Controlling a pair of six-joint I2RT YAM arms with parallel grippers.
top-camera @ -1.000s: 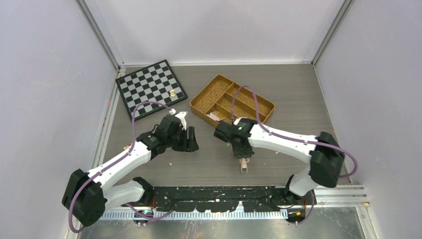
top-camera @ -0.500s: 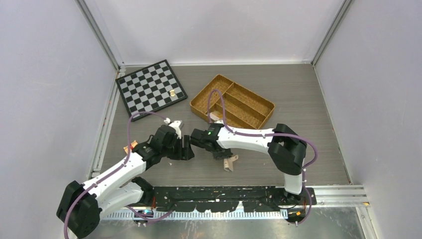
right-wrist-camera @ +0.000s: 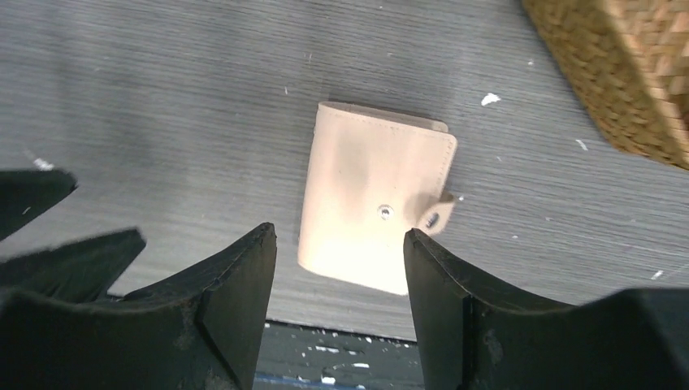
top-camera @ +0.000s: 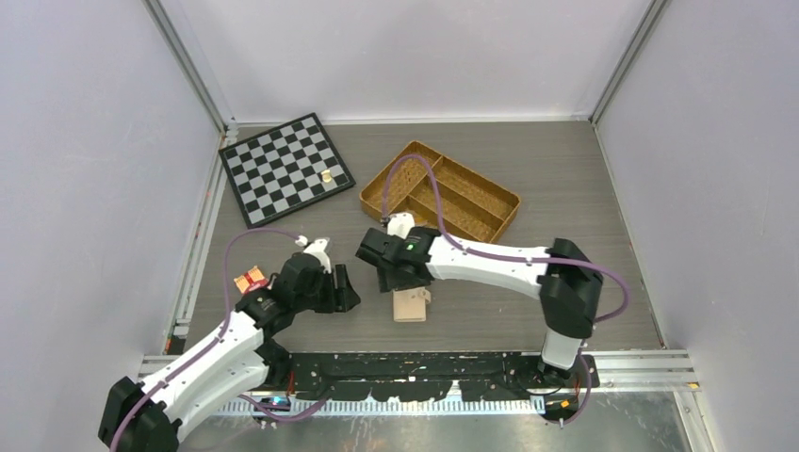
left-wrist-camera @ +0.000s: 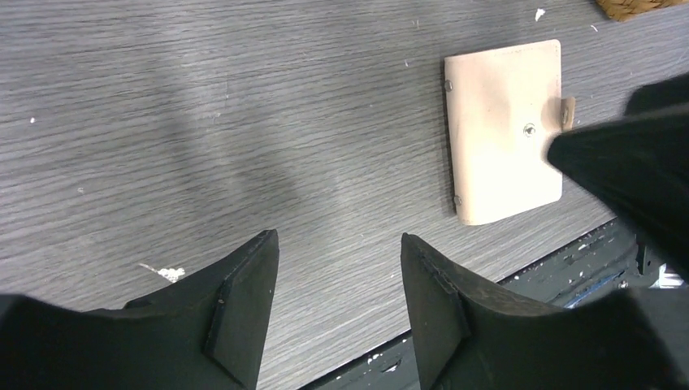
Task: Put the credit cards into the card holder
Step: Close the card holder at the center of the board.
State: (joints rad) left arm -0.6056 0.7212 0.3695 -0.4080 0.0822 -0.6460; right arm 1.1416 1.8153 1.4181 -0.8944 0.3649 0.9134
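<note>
On the grey worktop (top-camera: 565,188) the card holder (right-wrist-camera: 374,207) lies folded, probably placed there for opening; the right tool (right-wrist-camera: 337,236) and left tool (left-wrist-camera: 337,240) stand open, holding nothing.

You will find nothing you can read in any of the three views. The card holder (right-wrist-camera: 375,210) shows you only a plain peach face with stitching, a snap stud and a tab. The small red-brown packet (top-camera: 250,279), lying on the counter (top-camera: 565,188) near the left arm, carries pale marks too small to make out.
</note>
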